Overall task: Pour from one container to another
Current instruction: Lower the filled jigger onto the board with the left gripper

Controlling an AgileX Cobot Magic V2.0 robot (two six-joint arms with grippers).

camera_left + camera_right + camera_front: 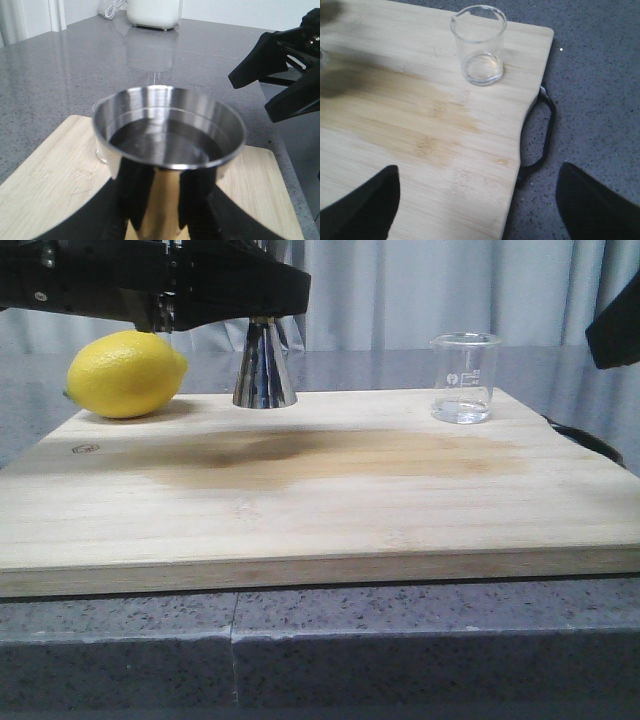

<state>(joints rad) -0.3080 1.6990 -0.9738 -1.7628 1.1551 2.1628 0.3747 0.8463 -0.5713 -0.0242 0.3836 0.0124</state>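
The small clear glass beaker [464, 377] stands upright at the board's far right, with faint printed marks and little or nothing in it. In the right wrist view the beaker [479, 45] is ahead of my right gripper [480, 210], which is open and apart from it, over the board's right edge. My left gripper [262, 322] is shut on a shiny steel jigger [264, 368] at the back middle, its base above the board. In the left wrist view the jigger [170, 130] looks empty, gripped between black fingers [135, 195]. A sliver of the beaker [101, 150] shows behind it.
A yellow lemon [125, 373] lies on the wooden board [300, 510] at the back left, close to the jigger. A black handle [545, 130] sticks out from the board's right edge. The right arm [615, 330] hangs at the far right. A white appliance [152, 12] stands on the counter.
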